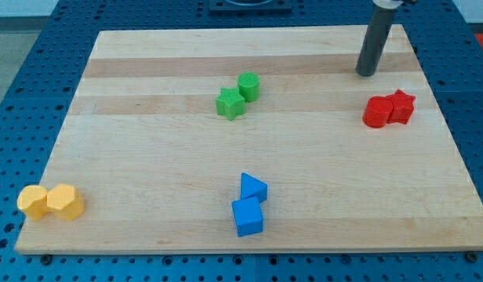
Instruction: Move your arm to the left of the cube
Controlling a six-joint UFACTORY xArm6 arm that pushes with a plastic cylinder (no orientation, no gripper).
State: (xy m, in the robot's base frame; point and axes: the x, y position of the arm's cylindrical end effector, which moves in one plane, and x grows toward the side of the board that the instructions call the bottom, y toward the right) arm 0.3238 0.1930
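Observation:
A blue cube lies near the view's bottom centre of the wooden board, touching a blue triangular block just above it. My tip is at the view's upper right, far above and to the right of the blue cube. It stands a little above and to the left of two red blocks.
A red cylinder and a red star touch at the right. A green star and a green cylinder touch at the top centre. Two yellow blocks sit at the bottom left corner.

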